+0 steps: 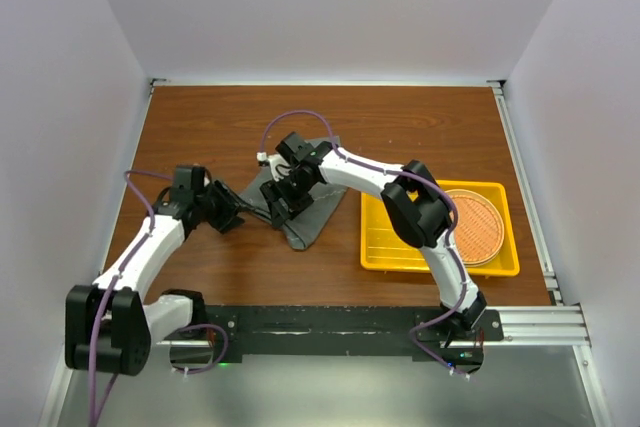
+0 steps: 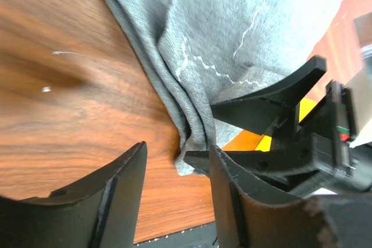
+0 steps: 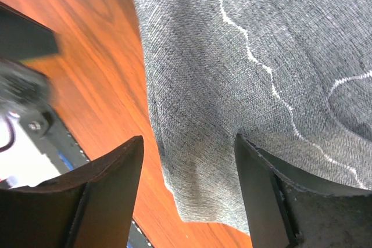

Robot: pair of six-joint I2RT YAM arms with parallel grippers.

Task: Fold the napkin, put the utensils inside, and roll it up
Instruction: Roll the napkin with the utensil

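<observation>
The dark grey napkin (image 1: 318,209) lies folded broad and flat on the wooden table, left of the tray. My left gripper (image 1: 233,215) is open at the napkin's left side. In the left wrist view its jaws (image 2: 174,169) frame bare wood, with the napkin's layered corner (image 2: 189,143) just beyond the tips. My right gripper (image 1: 283,199) hovers open over the napkin. In the right wrist view the cloth (image 3: 232,85) with its pale stitching lies under the spread fingers (image 3: 186,164), unpinched. The right gripper's black fingers (image 2: 264,103) also show in the left wrist view. The utensils are out of view.
A yellow tray (image 1: 385,242) sits at the right with a round woven orange-brown mat (image 1: 478,227) in it. A black rail (image 1: 330,325) runs along the near table edge. White walls enclose the table on three sides.
</observation>
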